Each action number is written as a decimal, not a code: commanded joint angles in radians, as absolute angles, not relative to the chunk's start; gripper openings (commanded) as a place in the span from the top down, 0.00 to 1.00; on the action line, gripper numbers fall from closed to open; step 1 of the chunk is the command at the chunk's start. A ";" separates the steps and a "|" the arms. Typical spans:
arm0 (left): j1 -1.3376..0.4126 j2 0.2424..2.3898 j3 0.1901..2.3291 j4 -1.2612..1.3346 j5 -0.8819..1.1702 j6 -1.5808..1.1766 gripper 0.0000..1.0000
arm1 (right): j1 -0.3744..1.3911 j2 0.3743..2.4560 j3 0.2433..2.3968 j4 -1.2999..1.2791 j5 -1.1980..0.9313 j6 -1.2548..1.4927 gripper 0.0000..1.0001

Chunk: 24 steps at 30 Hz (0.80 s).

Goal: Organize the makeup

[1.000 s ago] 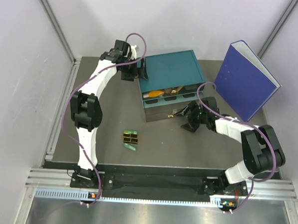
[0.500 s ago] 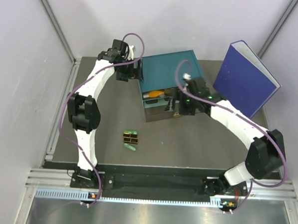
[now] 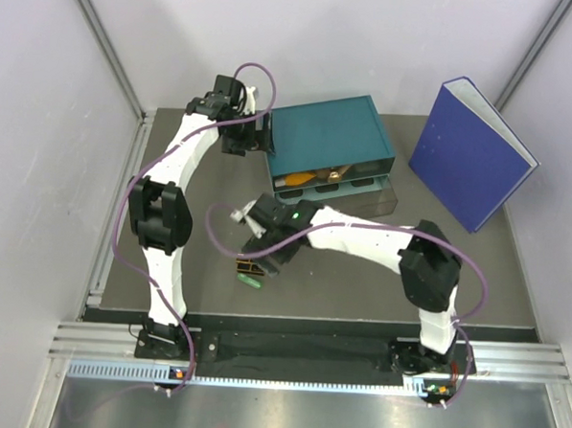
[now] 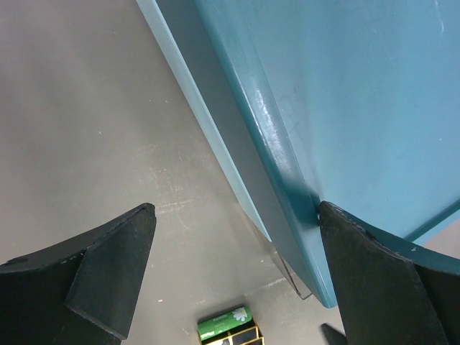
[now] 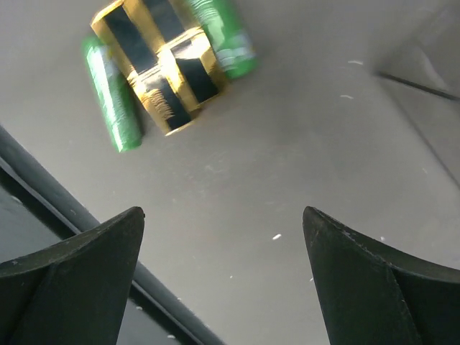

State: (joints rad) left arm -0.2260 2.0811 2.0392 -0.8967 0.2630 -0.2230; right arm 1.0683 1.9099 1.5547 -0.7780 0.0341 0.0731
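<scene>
The right hand (image 5: 223,237) hangs low over the table (image 5: 287,144) with its fingers spread wide and empty, close to the black-and-gold cases (image 5: 162,75), which lie touching two green capsules (image 5: 111,97) in front of the teal drawer box (image 3: 328,135). The left hand (image 4: 236,215), also spread and holding nothing, sits at that box's left edge. An orange tube (image 3: 302,179) shows inside the box's open front.

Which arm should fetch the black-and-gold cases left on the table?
Right. The right fingers hang open above the cases and green capsules; the left fingers sit at the left side of the teal box.
</scene>
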 commanded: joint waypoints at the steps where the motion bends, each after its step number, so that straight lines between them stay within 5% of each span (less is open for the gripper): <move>1: -0.190 2.052 2.026 -0.966 0.247 -0.202 0.01 | 1.166 1.934 1.615 -0.778 0.129 -0.095 0.10; 11: -0.179 2.040 1.994 -0.969 0.239 -0.190 0.01 | 1.195 2.060 1.698 -0.707 0.132 -0.123 0.15; 15: -0.178 2.037 1.988 -0.969 0.238 -0.189 0.01 | 1.195 2.106 1.746 -0.707 0.098 -0.126 0.28; 19: -0.176 2.034 1.987 -0.971 0.232 -0.187 0.01 | 1.193 2.134 1.756 -0.687 0.069 -0.127 0.53; 24: -0.173 2.029 1.983 -0.974 0.227 -0.183 0.01 | 1.190 2.151 1.756 -0.689 0.051 -0.123 0.53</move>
State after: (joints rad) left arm -0.2085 2.0766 2.0125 -0.8810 0.3065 -0.2344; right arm 1.1946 2.1384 1.7103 -0.7223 0.0788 -0.1158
